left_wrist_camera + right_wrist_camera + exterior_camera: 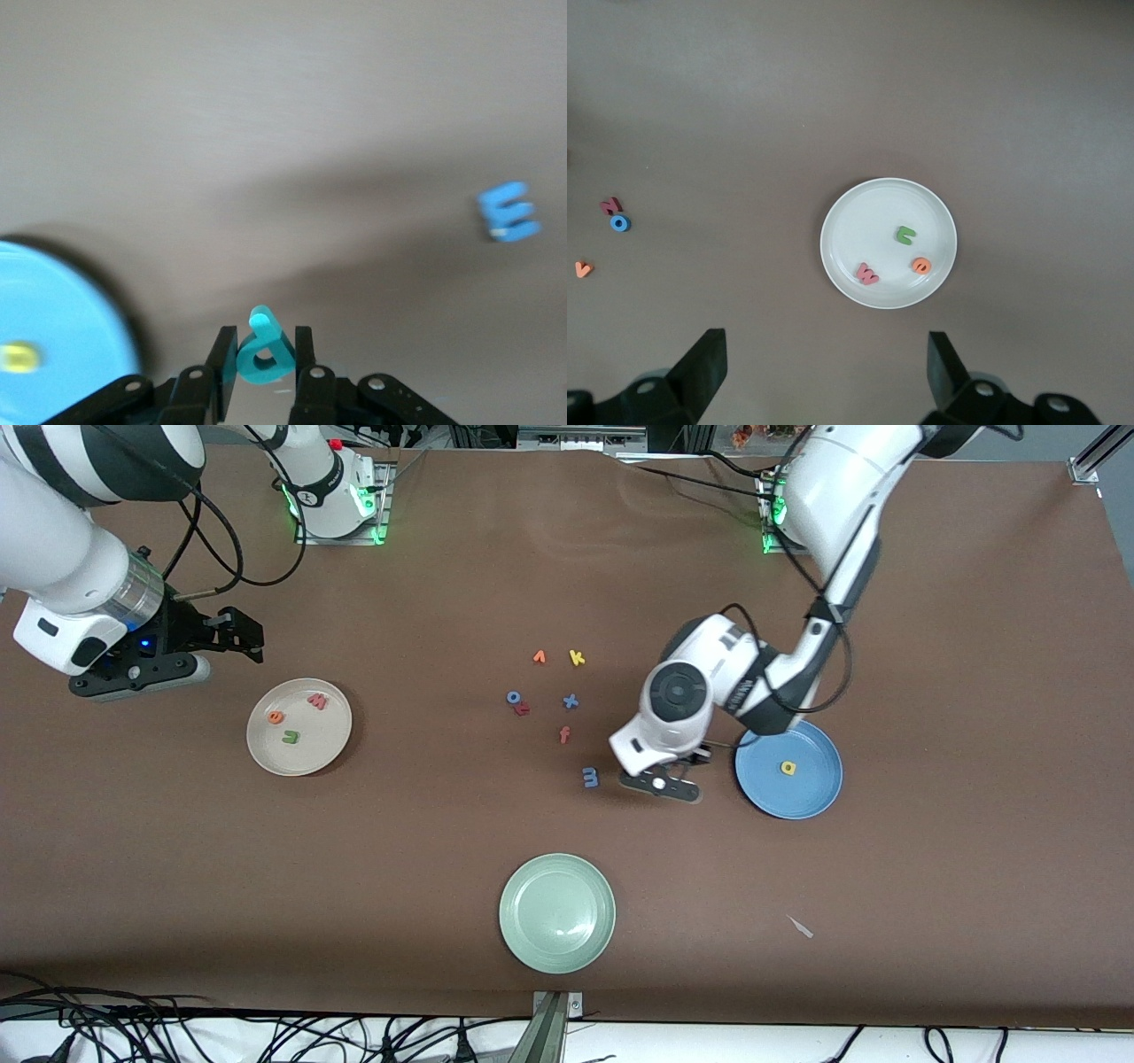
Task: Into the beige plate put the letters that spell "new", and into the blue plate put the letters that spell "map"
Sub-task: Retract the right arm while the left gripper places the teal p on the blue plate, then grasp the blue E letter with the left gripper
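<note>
Pinched between the two black fingers of the left gripper (261,363): a tiny teal foam letter p (262,350), held low over the brown table (930,921) between the small blue foam letter m (590,777) and the round shallow mid-blue plate (811,797). Blue m flat on the table, apart from the gripper, toward the right arm's end from it. In the blue plate, one small yellow foam letter a (788,767), near its middle.

In the round shallow cream-beige plate (270,753), toward the right arm's end of the table: small olive-green foam n (290,736), orange foam e (275,716), pinkish-red foam w (317,701), all three apart from each other.

Right gripper (237,633) spread wide and holding nothing, raised beside the beige plate; seen in the right wrist view with the plate between its open fingers (702,365).

Loose cluster near mid-table: yellow foam k (577,657), orange v-shaped letter (539,657), blue foam o (513,697) touching a dark red letter (523,708), blue foam x (570,701), orange-red foam f (564,734).

Nearer the front camera than all of these, a round pale green plate (557,912), nothing in it.
</note>
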